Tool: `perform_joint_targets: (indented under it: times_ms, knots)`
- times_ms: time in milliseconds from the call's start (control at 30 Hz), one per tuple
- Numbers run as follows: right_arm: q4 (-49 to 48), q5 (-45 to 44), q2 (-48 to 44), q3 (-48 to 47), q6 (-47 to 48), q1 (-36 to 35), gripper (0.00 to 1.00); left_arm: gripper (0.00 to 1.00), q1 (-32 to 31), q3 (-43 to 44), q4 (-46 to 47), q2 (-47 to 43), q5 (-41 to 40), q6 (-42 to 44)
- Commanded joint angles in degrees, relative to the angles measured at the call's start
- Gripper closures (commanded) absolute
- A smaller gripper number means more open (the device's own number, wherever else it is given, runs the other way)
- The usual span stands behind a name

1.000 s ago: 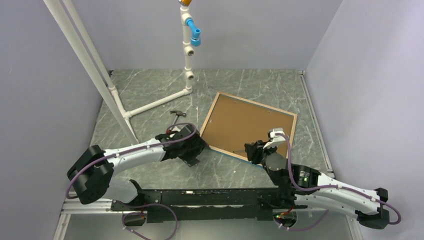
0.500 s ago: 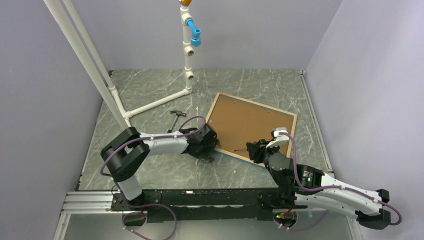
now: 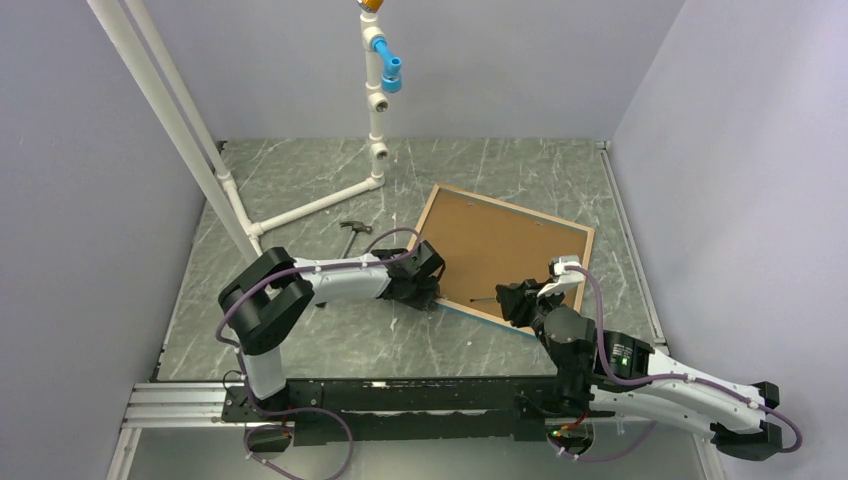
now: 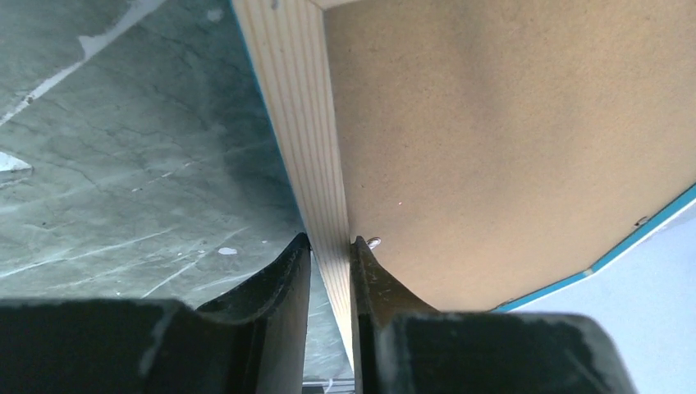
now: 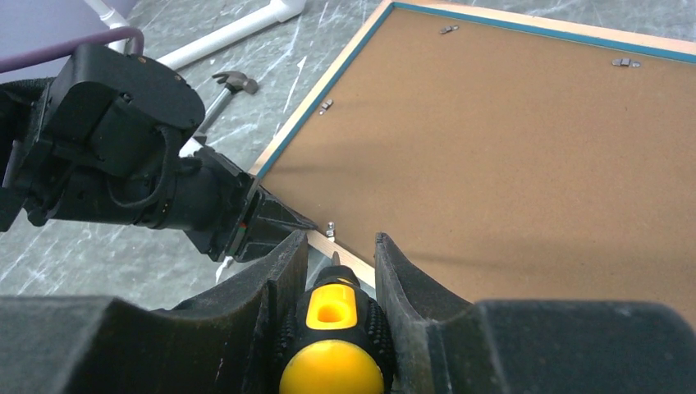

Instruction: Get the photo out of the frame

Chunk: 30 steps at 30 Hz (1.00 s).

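Frame [image 3: 500, 250] lies face down, photo hidden underneath

Soft, even overhead light — no glare.
Wrist views blur their own near fingers [image 4: 271, 328]; a faint shadow crosses the frame [image 4: 509, 123] board.

No lettering, brand, number or sign can be read in any view; the frame [image 3: 500, 252] shows only a brown back with small metal clips, inside a wooden border.
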State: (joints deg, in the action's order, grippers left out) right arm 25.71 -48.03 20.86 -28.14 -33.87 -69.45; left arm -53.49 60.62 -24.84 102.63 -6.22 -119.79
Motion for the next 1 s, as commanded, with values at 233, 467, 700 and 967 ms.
perform_joint_targets:
  times_ms: [233,467,700,967]
  knots:
    - [-1.1,-0.8,-0.7,-1.2,0.5,0.0,1.00,1.00,8.2,0.8,-5.6,6.1,-6.6,31.6]
    - [-3.9,2.8,4.1,-1.5,2.7,0.0,1.00,1.00,13.0,-3.7,3.8,2.6,-4.3,53.0]
    - [-6.6,7.4,12.0,-2.8,4.9,0.0,1.00,1.00,14.8,-2.2,3.1,2.7,-1.7,72.0]
    - [-9.2,8.1,15.8,-3.5,5.4,0.0,1.00,1.00,16.9,-4.7,7.2,1.3,1.9,83.4]
